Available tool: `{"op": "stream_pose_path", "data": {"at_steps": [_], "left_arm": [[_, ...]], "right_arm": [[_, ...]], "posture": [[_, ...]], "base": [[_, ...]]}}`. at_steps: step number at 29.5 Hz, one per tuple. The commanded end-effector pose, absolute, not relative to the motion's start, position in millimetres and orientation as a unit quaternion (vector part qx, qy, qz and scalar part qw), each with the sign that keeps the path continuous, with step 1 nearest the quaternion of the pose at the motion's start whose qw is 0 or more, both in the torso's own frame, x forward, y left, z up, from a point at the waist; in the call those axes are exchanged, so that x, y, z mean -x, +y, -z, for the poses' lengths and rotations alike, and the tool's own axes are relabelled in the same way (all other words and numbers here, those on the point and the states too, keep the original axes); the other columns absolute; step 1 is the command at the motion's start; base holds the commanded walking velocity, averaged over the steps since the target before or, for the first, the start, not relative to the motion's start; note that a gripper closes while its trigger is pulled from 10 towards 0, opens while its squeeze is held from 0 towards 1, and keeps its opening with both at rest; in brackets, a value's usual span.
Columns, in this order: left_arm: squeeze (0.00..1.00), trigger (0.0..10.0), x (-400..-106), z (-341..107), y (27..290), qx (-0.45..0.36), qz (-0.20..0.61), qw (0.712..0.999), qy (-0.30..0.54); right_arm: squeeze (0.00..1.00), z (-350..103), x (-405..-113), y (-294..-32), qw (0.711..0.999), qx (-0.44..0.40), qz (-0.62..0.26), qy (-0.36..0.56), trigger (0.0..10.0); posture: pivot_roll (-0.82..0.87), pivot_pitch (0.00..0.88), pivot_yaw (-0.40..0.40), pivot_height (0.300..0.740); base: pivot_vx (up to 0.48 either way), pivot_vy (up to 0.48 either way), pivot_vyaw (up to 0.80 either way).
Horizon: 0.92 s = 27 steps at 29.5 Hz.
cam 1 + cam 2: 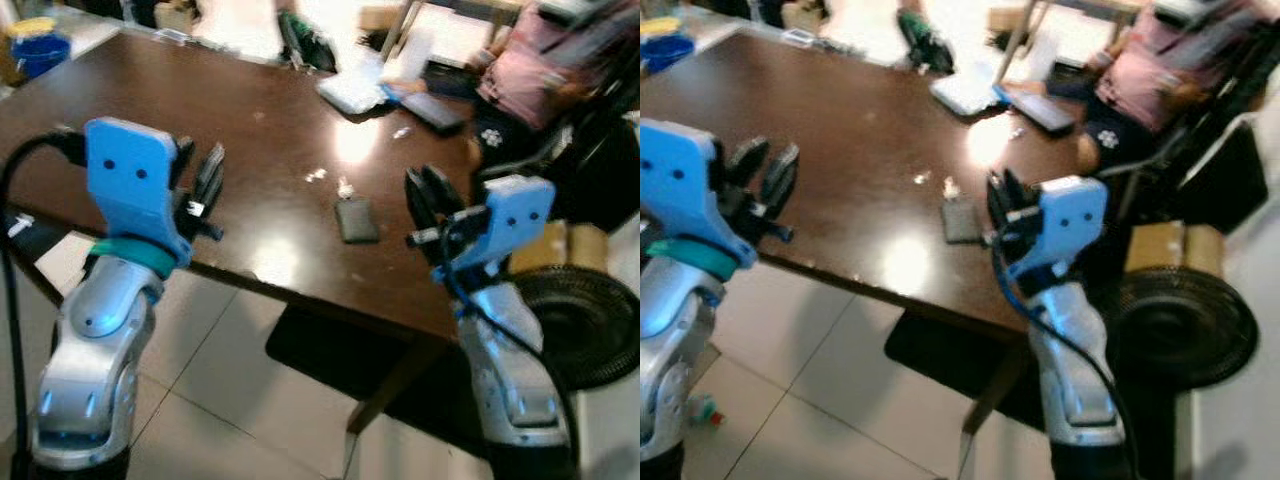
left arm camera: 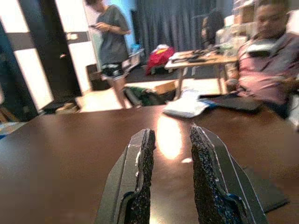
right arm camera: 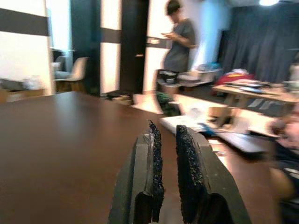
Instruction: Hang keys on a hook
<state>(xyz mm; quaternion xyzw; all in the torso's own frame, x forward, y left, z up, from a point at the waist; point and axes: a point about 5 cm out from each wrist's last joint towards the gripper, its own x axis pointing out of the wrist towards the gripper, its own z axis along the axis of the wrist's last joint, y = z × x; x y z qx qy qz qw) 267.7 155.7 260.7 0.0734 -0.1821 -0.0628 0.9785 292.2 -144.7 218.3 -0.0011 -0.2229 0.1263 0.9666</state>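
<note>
Keys (image 1: 355,215) on table (image 1: 230,130), prob. w/ pouch; no legible text.

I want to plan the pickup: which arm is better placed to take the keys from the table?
Probably the right. The right gripper hangs well above the table, short of the keys with their dark pouch, near the table edge. The left gripper is farther away, across the tabletop.

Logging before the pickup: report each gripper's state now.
Left gripper: open, empty, raised over the near edge of the table.
Right gripper: open by a narrow gap, empty, raised well above the table, short of the dark key case.
</note>
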Motion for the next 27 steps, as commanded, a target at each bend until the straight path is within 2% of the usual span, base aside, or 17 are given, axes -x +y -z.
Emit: {"op": "stream_pose_path", "data": {"at_steps": [1,8,27], "left_arm": [[0.00,10.0,-267.8,-258.7,157.8,-0.074,0.062,0.979,-0.177],[0.00,10.0,-267.7,-259.1,157.7,-0.075,0.062,0.979,-0.180],[0.00,10.0,-267.3,-258.9,157.2,-0.078,0.061,0.978,-0.181]], "right_arm": [[0.00,-216.3,-292.1,-140.7,0.966,-0.005,-0.133,-0.220,10.0],[0.00,-216.4,-292.4,-140.1,0.966,-0.003,-0.133,-0.222,10.0],[0.00,-216.6,-290.9,-138.0,0.964,0.005,-0.139,-0.227,10.0]], "posture": [[0.06,0.000,0.039,0.740],[0.06,0.000,0.039,0.740],[0.06,0.000,0.039,0.740]], "base": [[0.000,0.000,-0.80],[0.000,0.000,-0.80],[0.403,0.000,0.00]]}}
